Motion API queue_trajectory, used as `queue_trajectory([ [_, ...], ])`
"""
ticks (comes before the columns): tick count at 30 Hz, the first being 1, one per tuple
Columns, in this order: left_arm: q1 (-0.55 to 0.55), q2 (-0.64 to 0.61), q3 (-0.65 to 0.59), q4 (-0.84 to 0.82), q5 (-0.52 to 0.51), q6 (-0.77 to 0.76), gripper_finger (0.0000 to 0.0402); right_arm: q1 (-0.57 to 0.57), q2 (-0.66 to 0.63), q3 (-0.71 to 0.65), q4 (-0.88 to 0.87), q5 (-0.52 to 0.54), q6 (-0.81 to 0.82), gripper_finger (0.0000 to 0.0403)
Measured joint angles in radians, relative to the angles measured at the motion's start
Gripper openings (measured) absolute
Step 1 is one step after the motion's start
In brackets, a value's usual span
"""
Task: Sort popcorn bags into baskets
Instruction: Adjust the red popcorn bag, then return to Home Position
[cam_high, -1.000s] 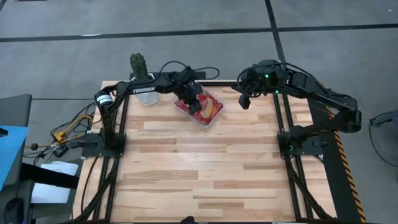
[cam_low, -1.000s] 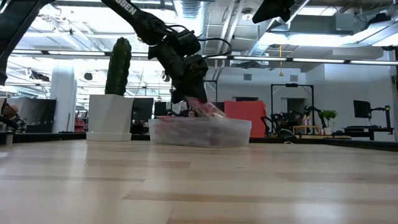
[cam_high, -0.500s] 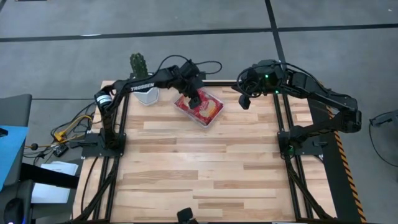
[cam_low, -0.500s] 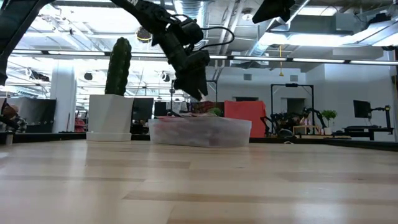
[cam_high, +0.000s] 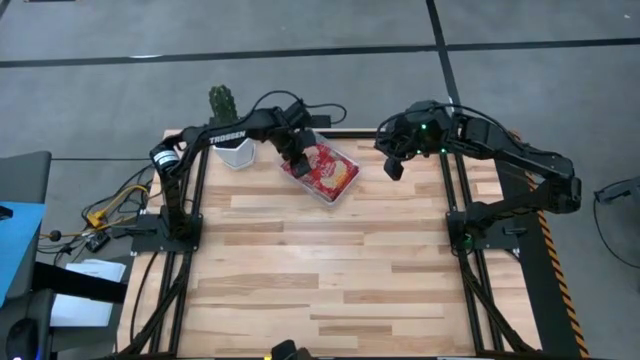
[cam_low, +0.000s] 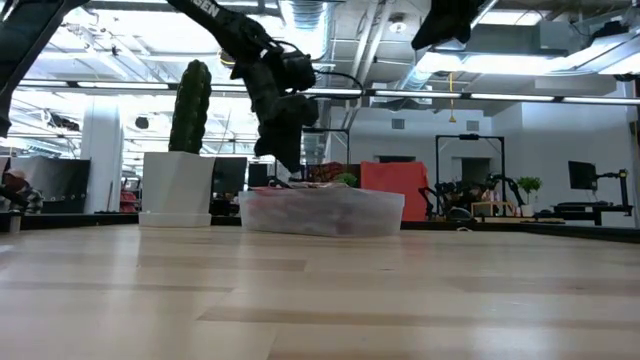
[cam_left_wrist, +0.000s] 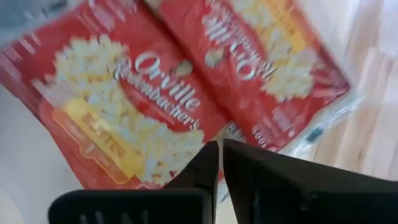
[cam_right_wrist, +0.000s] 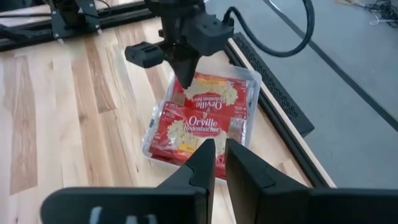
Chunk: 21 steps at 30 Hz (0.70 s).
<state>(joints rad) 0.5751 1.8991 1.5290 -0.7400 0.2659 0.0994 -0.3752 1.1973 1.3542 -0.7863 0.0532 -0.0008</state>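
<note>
Several red popcorn bags (cam_high: 327, 172) lie flat in the clear tray (cam_high: 322, 201) near the table's far edge, yellow pictures upward. In the left wrist view two bags (cam_left_wrist: 143, 106) (cam_left_wrist: 261, 56) lie side by side below the fingers. My left gripper (cam_high: 296, 157) hangs shut over the tray's left end, above the bags (cam_low: 318, 186) and clear of them (cam_low: 284, 163). My right gripper (cam_high: 393, 166) is shut and empty, raised high to the right of the tray (cam_low: 445, 20). From there it looks down on the tray (cam_right_wrist: 149, 134) and its bags (cam_right_wrist: 202, 127).
A white pot (cam_high: 233, 152) with a green cactus (cam_low: 190, 95) stands at the table's far left, close to my left arm. The black frame rail (cam_right_wrist: 273, 87) runs just behind the tray. The wooden table (cam_high: 320, 270) stretches toward the near edge.
My left gripper has moved a little toward the table's left. A bag that stood tilted under it a second ago now lies flat in the tray.
</note>
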Motion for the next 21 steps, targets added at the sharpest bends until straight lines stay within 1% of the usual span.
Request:
queue_trajectory([
  [2,-0.005,0.000,-0.034,0.013,-0.014,-0.002,0.0012,-0.002,0.000,-0.002,-0.002,0.000,-0.005,0.0063],
  [5,-0.012,0.001,-0.065,0.015,-0.084,-0.002,0.0012,-0.008,0.000,-0.002,0.010,0.001,-0.018,0.0063],
  [10,-0.008,0.001,-0.108,0.062,-0.110,-0.007,0.0002,-0.029,0.000,-0.002,0.015,0.000,-0.031,0.0063],
  [14,-0.008,0.001,-0.111,0.066,-0.231,-0.021,0.0002,-0.049,0.000,-0.002,0.015,0.001,-0.034,0.0063],
  [16,-0.008,0.000,-0.105,0.065,-0.264,-0.035,0.0001,-0.055,0.000,-0.002,0.015,0.001,-0.035,0.0063],
  [18,-0.004,0.000,-0.092,0.068,-0.263,-0.041,0.0000,-0.060,0.000,-0.002,0.015,0.001,-0.035,0.0063],
  [21,-0.002,-0.001,-0.071,0.058,-0.220,-0.049,0.0000,-0.060,0.000,-0.002,0.015,-0.001,-0.034,0.0063],
])
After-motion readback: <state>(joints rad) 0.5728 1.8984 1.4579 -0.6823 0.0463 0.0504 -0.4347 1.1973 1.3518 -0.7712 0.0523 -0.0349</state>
